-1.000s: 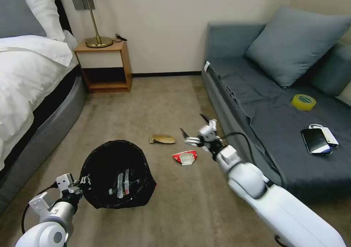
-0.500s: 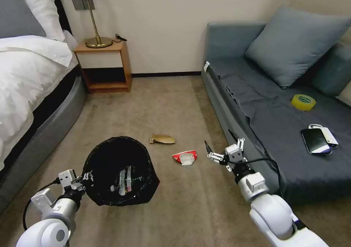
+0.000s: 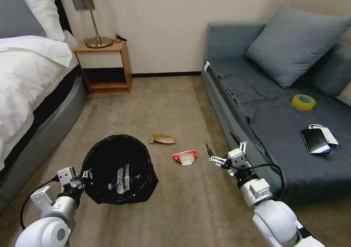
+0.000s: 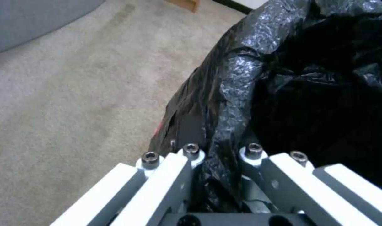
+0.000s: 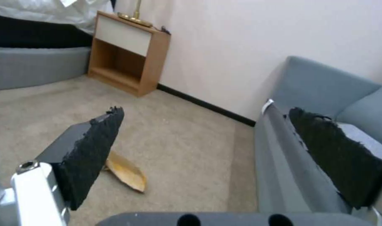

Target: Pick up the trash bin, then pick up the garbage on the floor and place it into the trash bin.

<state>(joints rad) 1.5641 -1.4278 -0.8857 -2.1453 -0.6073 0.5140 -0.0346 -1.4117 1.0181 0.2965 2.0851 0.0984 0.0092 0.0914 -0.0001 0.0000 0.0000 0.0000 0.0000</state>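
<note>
Left pincer (image 3: 85, 175) clenched on trash bin (image 3: 119, 168) rim, bottle (image 3: 121, 179) inside | right pincer (image 3: 223, 150) spread wide, holding nothing | red-white packet (image 3: 185, 157) just left of it, yellow-brown wrapper (image 3: 163, 139) beyond

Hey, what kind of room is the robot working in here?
Most likely a hotel room or bedroom: a bed with white linen, a wooden nightstand holding a lamp, and a grey sofa across the carpet.

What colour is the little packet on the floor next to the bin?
Red and white. The packet shows best in the head view, lying on the carpet beside the trash bin.
</note>
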